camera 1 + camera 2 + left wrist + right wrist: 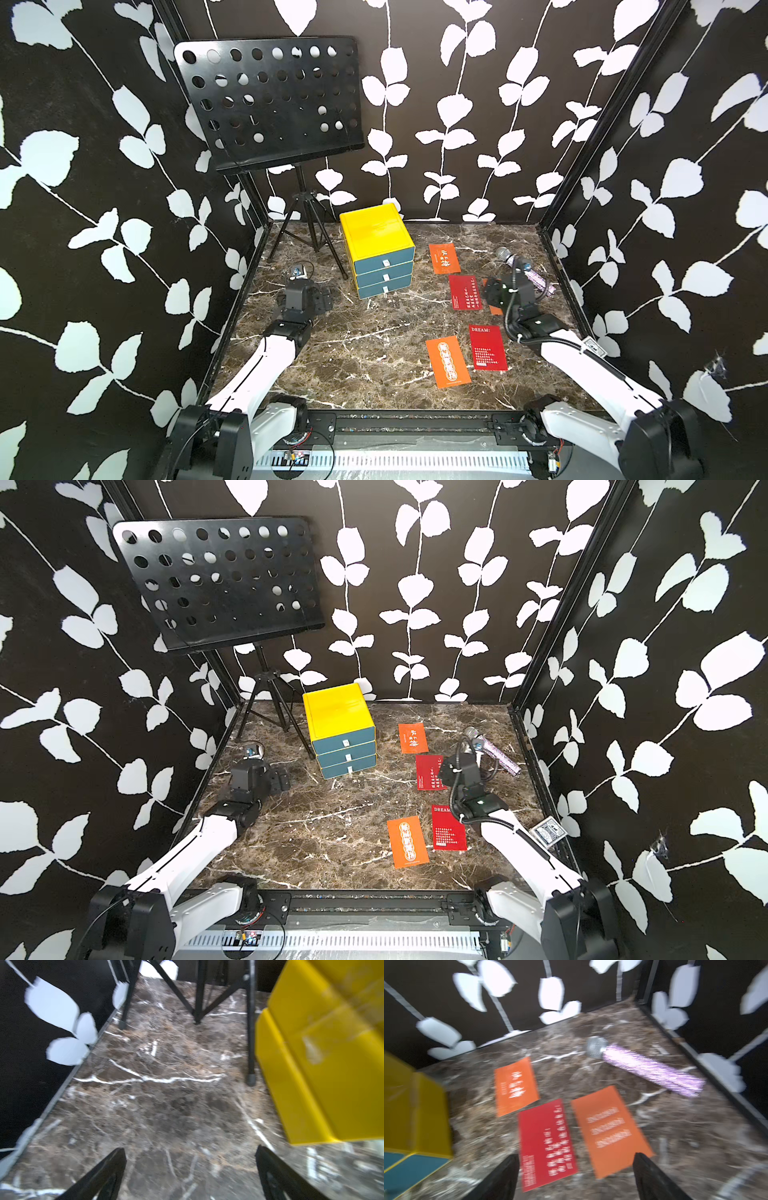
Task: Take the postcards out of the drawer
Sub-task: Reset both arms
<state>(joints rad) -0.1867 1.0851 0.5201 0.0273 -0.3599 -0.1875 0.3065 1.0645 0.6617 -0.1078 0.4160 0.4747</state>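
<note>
2 arms, white shells, black joints: left arm (pixel 266 365); right arm (pixel 575 357) with a looped black cable (pixel 508 316).

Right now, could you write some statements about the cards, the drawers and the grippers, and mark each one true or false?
1. All three drawers of the drawer box are shut. True.
2. The DREAM card lies inside a drawer. False: it lies on the table.
3. The right gripper holds a red card. False: its jaws stand open, holding nothing.
4. The left gripper is open and empty. True.
5. A microphone lies on the table. True.
</note>
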